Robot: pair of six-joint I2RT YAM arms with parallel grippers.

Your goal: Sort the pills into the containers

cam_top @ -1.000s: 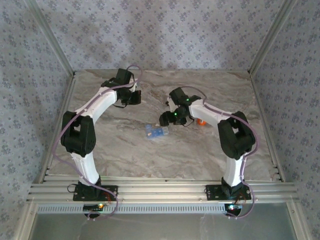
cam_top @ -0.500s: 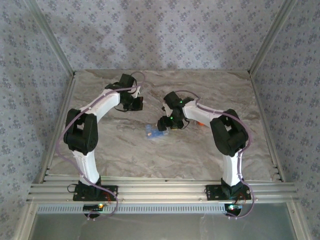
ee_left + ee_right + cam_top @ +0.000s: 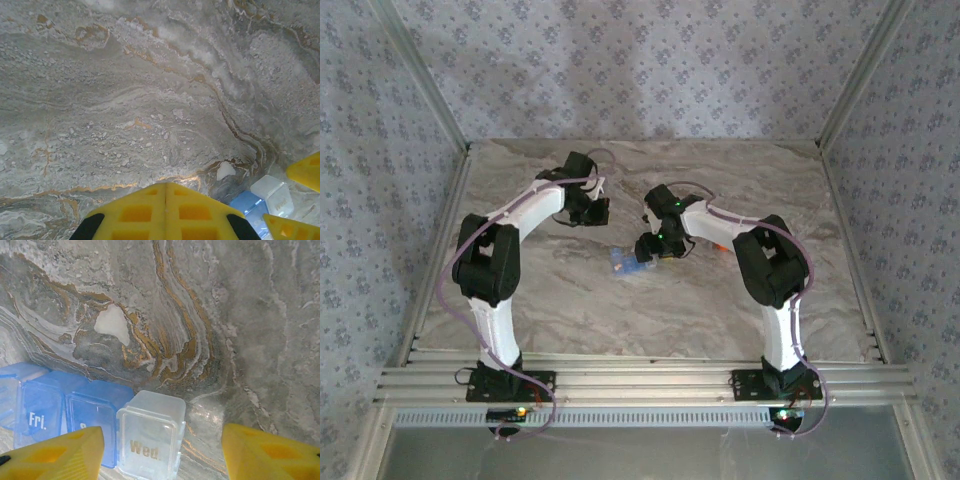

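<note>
While the clear box marked Wed. (image 3: 150,440) lies on the marble table (image 3: 240,315), touching the row of blue boxes (image 3: 47,415) on one side, my right claw (image 3: 161,437) hangs just above it. The jaws stand apart and grip nothing, one finger over the blue boxes, the other over bare table. I judge this to be the reach for that box, early in the sorting. Next I should come down squarely, so the near finger slips between clear and blue rather than landing on a lid. Whether the pale patch (image 3: 112,325) beyond is a pill or marble, I cannot tell. My left claw (image 3: 165,205) is pressed shut on nothing near the boxes and could crowd the approach. An orange bottle (image 3: 721,245) sits half hidden behind my right arm.
</note>
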